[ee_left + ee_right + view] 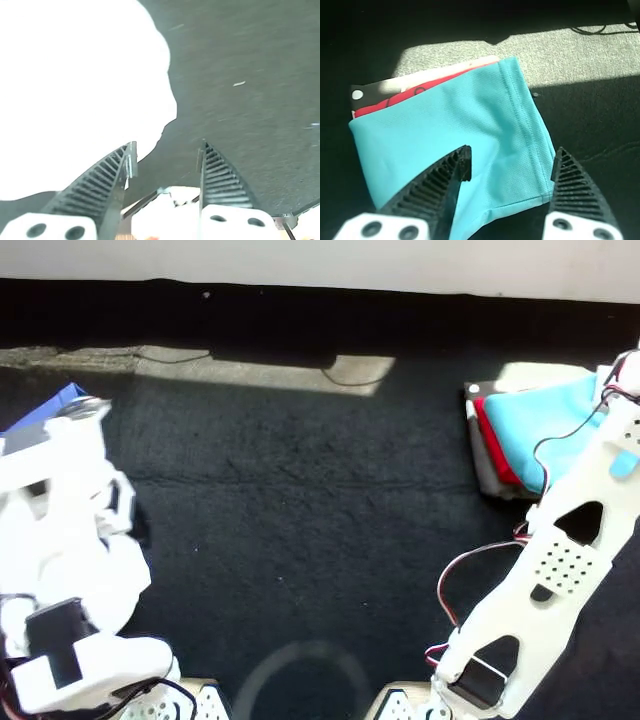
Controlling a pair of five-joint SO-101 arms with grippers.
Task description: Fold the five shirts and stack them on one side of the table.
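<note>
Stack of folded shirts (520, 435) stands at the far right corner of the table (300, 520). The top item is a turquoise shirt (450, 135). Beneath it, with edges showing along one side, are a red shirt (382, 105), a white layer (445, 72) and a black spotted piece (370, 92).

The right gripper (512, 152) hangs directly over the turquoise shirt with its fingers spread wide and nothing between them. Whether it touches the cloth cannot be told.

A blue cloth (45, 408) lies at the left edge, just beyond the left arm (70, 540). The left gripper (167, 146) is spread apart over the edge of a white shirt and holds nothing. The bright white shirt (75, 90) lies beside one finger.

A wide stretch of dark table runs between the two arms.
</note>
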